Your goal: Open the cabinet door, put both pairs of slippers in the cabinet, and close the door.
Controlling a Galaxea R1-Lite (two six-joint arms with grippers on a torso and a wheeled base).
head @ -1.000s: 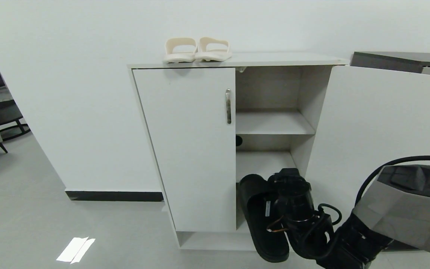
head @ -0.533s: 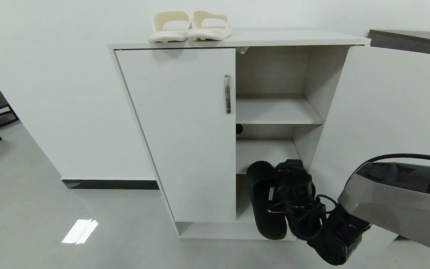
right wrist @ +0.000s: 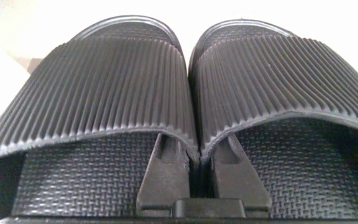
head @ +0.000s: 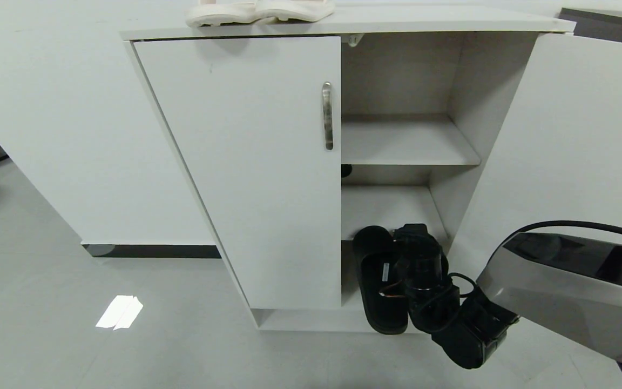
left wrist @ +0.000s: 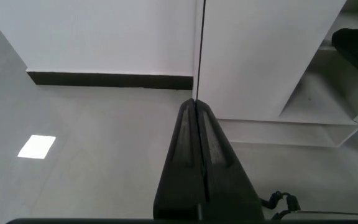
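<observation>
We're rolling closer, so the view shifts, and our right gripper, jaws pinched on both black slippers, now has them at the bottom opening of the cabinet, almost in, while the cream slippers sit on top and the left gripper is closed, empty.

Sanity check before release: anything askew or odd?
Nothing damaged. The black ribbed rubber slippers hang pinched together in the right gripper at the lowest opening of the white cabinet; the cream slippers sit on top.
</observation>
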